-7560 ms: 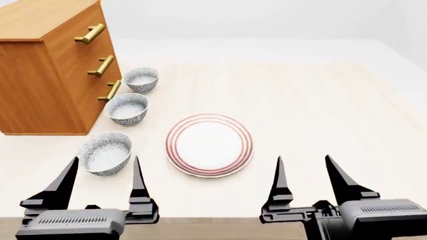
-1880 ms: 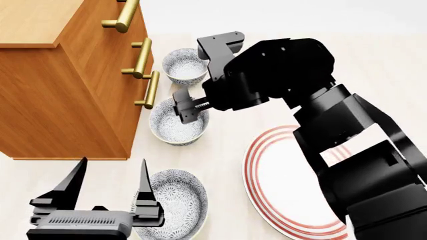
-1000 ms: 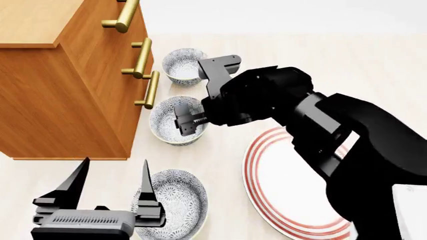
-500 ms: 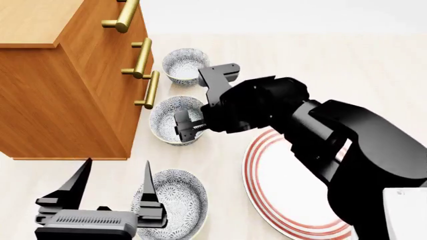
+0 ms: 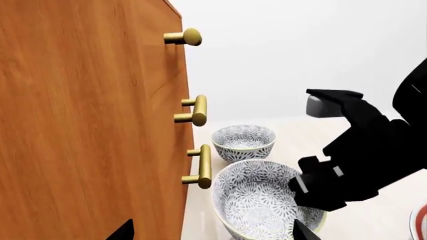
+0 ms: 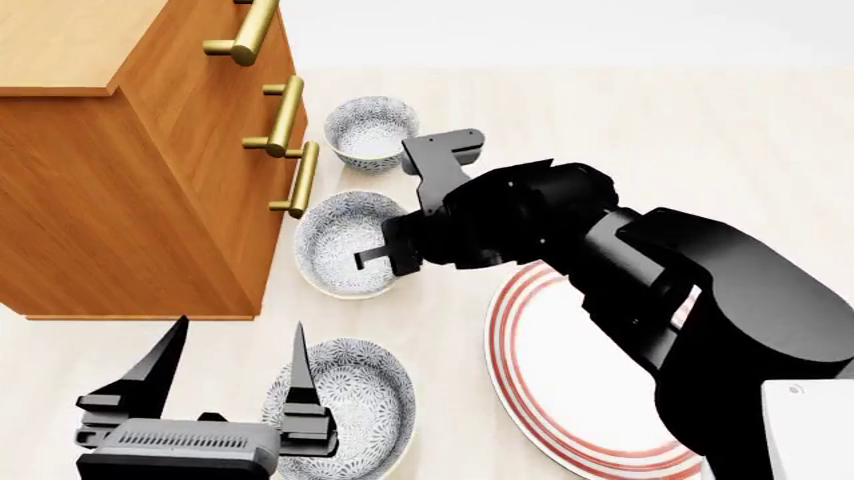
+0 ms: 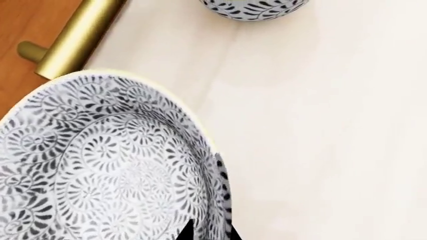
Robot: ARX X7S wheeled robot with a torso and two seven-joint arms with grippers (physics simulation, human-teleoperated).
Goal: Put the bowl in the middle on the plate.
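Now R gripper (image 6: 378, 256) jaws pinching middle bowl (image 6: 340, 240) rim, L gripper (image 6: 234, 375) jaws wide, plate (image 6: 534, 380) beside.

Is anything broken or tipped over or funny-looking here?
Nothing is broken or spilled. One thing stands out: the middle bowl looks tipped, because the right gripper is pinching its rim. The far bowl, near bowl and plate sit flat.

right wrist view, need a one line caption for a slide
Right gripper pinching the rim of the middle bowl, beside a brass drawer handle.
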